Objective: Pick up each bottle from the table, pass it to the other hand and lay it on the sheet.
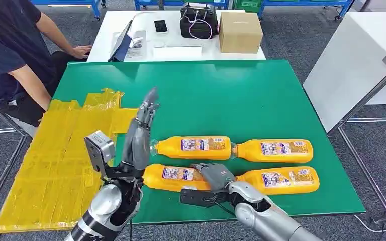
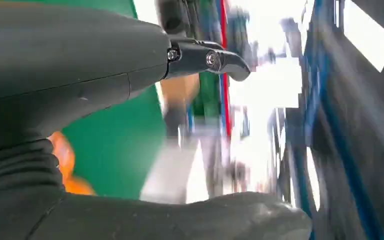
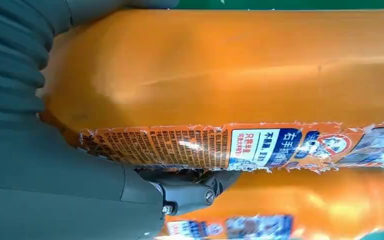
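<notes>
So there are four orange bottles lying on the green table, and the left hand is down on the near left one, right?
Not quite. The head view shows the right hand on the near left bottle; the left hand is raised, holding nothing. Four bottles on the green table is correct.

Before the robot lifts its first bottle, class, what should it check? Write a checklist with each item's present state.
1. Right hand placed on the front-left bottle: ok, it lies over the bottle's right end.
2. Fingers firmly closed round that bottle: cannot tell; the right wrist view shows it close against the hand.
3. Left hand free to receive: ok, raised, fingers extended, holding nothing.
4. Yellow sheet ready: ok, spread at the table's left, no bottle on it.
5. Neighbouring bottles clear of the lift: not ok, the front-right bottle lies end to end with it.
6. Person clear of the green table: ok, seated beyond its far-left corner.
</notes>
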`<state>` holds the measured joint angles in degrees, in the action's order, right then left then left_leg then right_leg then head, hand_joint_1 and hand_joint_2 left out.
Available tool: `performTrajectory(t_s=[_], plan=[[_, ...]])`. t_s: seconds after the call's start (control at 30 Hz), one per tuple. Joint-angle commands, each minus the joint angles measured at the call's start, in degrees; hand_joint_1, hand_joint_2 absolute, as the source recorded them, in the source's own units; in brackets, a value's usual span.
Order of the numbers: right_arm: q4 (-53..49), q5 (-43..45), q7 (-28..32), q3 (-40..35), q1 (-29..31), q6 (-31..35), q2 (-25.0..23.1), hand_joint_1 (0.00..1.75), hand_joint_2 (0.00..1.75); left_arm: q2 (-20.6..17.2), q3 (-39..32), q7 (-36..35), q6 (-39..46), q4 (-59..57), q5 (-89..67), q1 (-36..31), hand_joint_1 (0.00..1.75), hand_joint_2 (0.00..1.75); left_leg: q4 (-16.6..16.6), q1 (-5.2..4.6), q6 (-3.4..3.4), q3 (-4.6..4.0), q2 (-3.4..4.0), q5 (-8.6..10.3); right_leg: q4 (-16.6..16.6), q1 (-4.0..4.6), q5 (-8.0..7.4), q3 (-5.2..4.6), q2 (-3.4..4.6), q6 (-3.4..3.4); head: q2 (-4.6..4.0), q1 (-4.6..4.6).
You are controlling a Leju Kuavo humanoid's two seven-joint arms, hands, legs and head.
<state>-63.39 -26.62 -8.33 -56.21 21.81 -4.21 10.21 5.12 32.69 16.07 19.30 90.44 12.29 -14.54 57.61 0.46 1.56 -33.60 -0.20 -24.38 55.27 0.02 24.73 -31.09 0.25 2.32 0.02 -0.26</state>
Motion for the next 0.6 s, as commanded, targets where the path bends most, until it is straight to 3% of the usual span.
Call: performTrajectory(t_s=[0.03, 0.17, 0.33, 0.43, 0.47, 0.5, 0.6], plan=[[-7.44, 8.17, -3.31, 11.09, -11.92, 7.38, 5.02, 1.75, 1.75, -0.75, -6.53, 6.04, 20.70, -4.97, -1.85, -1.62, 0.00, 0.00, -0.04, -0.03, -0.02, -0.24, -0.40, 0.14, -0.03, -0.03, 0.01, -0.03, -0.45, 0.00, 0.00, -0.02], [-7.32, 7.90, -1.35, 12.05, -14.69, 10.15, 4.24, 1.75, 1.75, 1.10, -11.25, 11.91, 20.70, -6.80, -6.42, 0.62, 0.00, 0.00, -0.11, -0.01, 0.03, -0.02, -0.62, 0.07, -0.17, 0.00, 0.08, 0.39, -0.56, 0.03, 0.00, 0.04], [-8.50, 10.56, -0.63, 13.20, -15.27, 10.94, 4.25, 1.75, 1.75, 2.15, -12.95, 11.17, 20.70, -6.41, -8.16, 1.12, 0.00, 0.00, -0.05, -0.11, 0.02, -0.26, -0.54, 0.09, -0.07, -0.07, 0.06, 0.28, -0.51, 0.03, 0.00, -0.02], [-12.28, 12.44, 1.57, 17.09, -18.26, 15.44, 2.56, 1.75, 1.75, -0.63, -9.47, 5.44, 19.65, -5.78, -0.95, 0.98, 0.00, 0.00, -0.03, -0.12, 0.02, -0.27, -0.59, 0.09, -0.07, -0.06, 0.06, -0.05, -0.54, 0.01, 0.00, 0.00], [-14.61, 12.49, 2.97, 18.28, -19.15, 17.50, 1.51, 1.75, 1.75, -1.94, -8.92, 0.63, 17.06, -4.69, 4.29, 1.89, 0.00, 0.00, -0.05, -0.13, 0.02, -0.29, -0.61, 0.10, -0.07, -0.07, 0.07, -0.25, -0.55, 0.01, 0.00, 0.00], [-16.51, 12.05, 4.38, 19.62, -20.09, 20.17, 0.41, 1.75, 1.75, -2.55, -8.73, -2.71, 13.70, -3.95, 8.94, 2.47, 0.00, 1.75, -0.07, -0.15, -0.01, -0.36, -0.62, 0.14, -0.06, -0.09, 0.07, -0.35, -0.59, -0.01, 0.00, -0.02], [-25.21, 9.12, 7.71, 22.96, -23.11, 26.57, -1.39, 1.75, 1.75, -4.03, -7.36, -14.94, -0.04, -3.05, 25.08, 3.53, 0.00, 1.75, -0.07, -0.16, 0.00, -0.38, -0.36, 0.05, -0.03, -0.10, 0.06, -0.22, -0.30, -0.01, 0.00, 0.00]])
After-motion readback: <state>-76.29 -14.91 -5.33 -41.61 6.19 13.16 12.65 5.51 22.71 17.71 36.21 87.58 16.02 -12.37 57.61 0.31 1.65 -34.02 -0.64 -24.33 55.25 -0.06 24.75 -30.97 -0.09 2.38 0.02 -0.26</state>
